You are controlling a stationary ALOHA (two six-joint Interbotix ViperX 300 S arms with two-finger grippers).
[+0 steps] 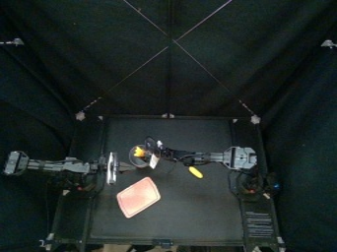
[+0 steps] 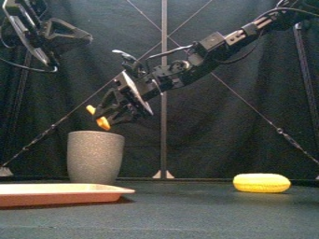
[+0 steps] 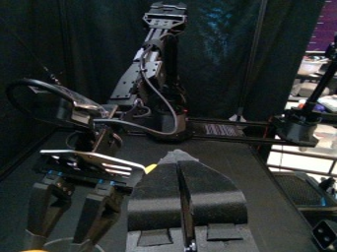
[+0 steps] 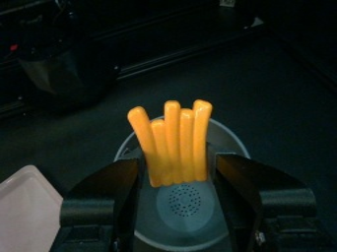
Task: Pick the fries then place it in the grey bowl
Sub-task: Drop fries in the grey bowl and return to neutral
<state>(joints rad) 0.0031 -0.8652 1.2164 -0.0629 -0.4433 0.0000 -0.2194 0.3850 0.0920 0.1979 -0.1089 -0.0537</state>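
Pinching the fries (image 4: 171, 138) by their bottom ends in the right gripper (image 4: 178, 169), jaws only a little way apart, snug on the bundle. Holding them over the open mouth of the grey cup (image 2: 96, 156), near the bench's (image 1: 198, 212) left edge. Hanging just above the rim in the front view; looking right down into the cup in the right wrist view, fries sticking out past the jaws. Lying flat toward the bench's front left corner, the pink tray (image 1: 138, 197). Sitting alone near the middle of the bench, a yellow toy (image 2: 262, 183). Resting high at the left edge, the left gripper (image 3: 184, 192), jaws pressed together, gripping nothing.
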